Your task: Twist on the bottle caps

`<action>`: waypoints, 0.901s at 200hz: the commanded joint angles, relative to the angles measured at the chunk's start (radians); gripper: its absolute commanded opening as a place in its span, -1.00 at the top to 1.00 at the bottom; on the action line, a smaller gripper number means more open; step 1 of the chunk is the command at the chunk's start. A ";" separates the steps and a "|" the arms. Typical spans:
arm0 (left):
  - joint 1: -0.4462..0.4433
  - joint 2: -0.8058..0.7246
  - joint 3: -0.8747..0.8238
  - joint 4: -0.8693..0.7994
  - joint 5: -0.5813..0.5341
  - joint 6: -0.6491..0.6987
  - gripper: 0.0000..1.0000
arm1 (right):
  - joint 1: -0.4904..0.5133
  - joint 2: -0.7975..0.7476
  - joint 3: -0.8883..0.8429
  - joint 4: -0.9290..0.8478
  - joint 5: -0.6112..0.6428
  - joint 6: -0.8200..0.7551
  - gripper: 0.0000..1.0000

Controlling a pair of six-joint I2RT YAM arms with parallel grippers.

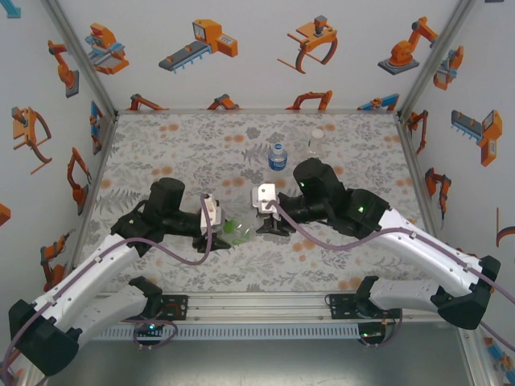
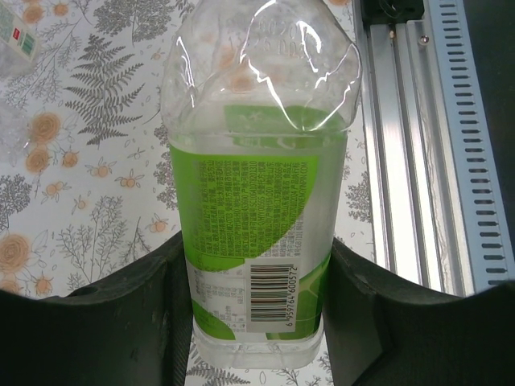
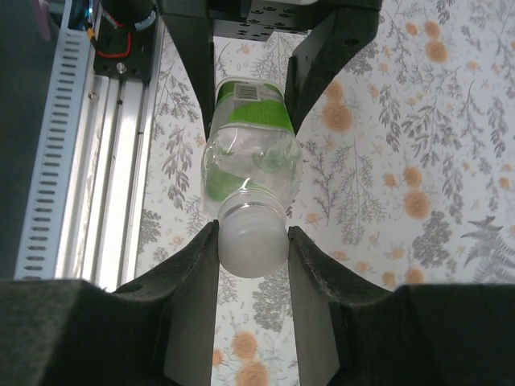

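**Cap on the neck, bottle slung between two claws**

Left side first. The left claw (image 2: 257, 269) is pinching the green-labelled bottle (image 2: 257, 201) round its base end, and the bottle lies sideways above the bench (image 1: 177, 145). Look at that shoulder: the clear wall is dented. My worry is a soft bottle that buckles, or spins in the grip, once twist comes in.

At the neck end of the green-labelled bottle, the right claw (image 3: 252, 235) is pinching a white cap (image 3: 253, 257) that sits over the mouth. If that cap is tipped against the neck it could cross-thread. It could also slip out of the pinch and drop to the bench below the bottle. The threads are hidden beneath the cap, so I can't tell whether it sits square or how far it is wound on.

Beyond the green-labelled bottle, away from the arms, stands the blue-labelled bottle (image 1: 278, 157). Beyond it and further right is a taller clear one (image 1: 316, 143). Both are too small and faint to say whether either wears a cap.
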 commanded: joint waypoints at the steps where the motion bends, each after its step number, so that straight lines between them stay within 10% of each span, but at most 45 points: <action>1: 0.005 0.000 0.033 0.017 0.024 0.005 1.00 | 0.027 -0.010 0.023 -0.060 -0.028 -0.121 1.00; 60: 0.005 0.017 0.049 0.003 0.034 -0.013 1.00 | 0.068 0.019 0.032 -0.049 0.025 -0.114 1.00; 180: 0.017 0.034 0.061 0.015 0.013 -0.051 1.00 | 0.083 0.026 -0.046 0.089 0.107 0.586 1.00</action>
